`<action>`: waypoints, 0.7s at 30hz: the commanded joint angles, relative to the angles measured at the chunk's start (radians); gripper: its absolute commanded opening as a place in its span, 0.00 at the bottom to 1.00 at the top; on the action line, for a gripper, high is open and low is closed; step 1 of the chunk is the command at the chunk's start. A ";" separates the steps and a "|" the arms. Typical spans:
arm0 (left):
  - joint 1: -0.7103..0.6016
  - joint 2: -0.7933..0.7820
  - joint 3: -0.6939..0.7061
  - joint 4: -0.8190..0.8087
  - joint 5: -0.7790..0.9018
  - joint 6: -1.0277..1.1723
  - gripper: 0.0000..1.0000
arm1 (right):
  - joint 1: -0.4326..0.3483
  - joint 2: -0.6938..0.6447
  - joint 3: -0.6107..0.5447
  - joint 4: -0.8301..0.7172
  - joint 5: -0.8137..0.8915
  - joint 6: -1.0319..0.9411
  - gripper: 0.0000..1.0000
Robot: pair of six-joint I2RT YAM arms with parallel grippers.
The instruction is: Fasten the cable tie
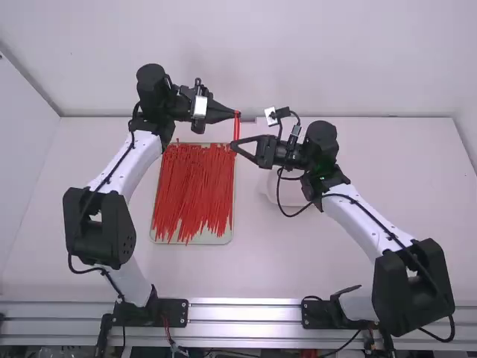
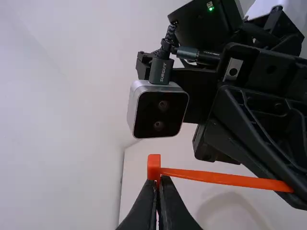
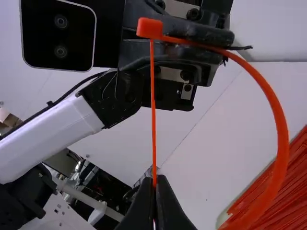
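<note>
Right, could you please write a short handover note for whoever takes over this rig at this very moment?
Left hand: shut on the cable tie, just beside its head.
Right hand: shut on the same tie's strap, further along.
The tie is held in the air between them, above the far end of the spare ties on the table.
Done: one tie lifted out and held by both hands.
Left: I cannot tell whether the tail is through the head; check, then thread it and pull tight.
</note>
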 commanded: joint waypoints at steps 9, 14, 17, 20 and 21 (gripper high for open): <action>-0.005 -0.006 0.020 -0.002 0.021 0.000 0.02 | 0.005 -0.013 -0.002 0.008 0.017 0.013 0.00; -0.005 -0.006 0.020 -0.010 0.021 0.000 0.02 | 0.005 -0.013 -0.002 0.013 0.020 0.013 0.00; -0.005 -0.006 0.020 -0.018 0.021 0.001 0.02 | 0.005 -0.013 -0.002 0.018 0.028 0.013 0.00; -0.005 -0.006 0.020 -0.033 0.021 0.001 0.02 | 0.005 -0.013 -0.002 0.049 0.029 0.014 0.00; -0.005 -0.006 0.020 -0.035 0.021 0.001 0.02 | 0.005 -0.013 -0.002 0.065 0.035 0.019 0.00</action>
